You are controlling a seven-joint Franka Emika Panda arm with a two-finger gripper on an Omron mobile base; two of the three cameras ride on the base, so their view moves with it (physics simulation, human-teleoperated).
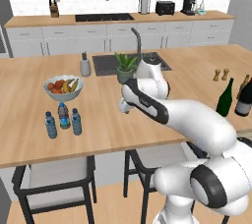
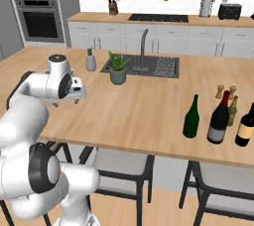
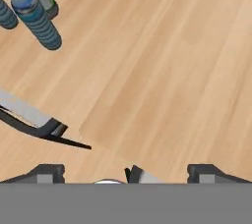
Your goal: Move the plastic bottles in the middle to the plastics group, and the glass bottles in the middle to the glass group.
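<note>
End effector [image 3: 125, 171] open over bare counter [image 3: 162, 70], 3 water bottles [image 3: 37, 19] nearby.

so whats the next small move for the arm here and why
Probably just stay clear of the bottles. Three small water bottles already stand together by the fruit bowl, so the plastic one looks sorted. The gripper is open and holds nothing above bare counter, while the green bottle stands with the glass group.
</note>
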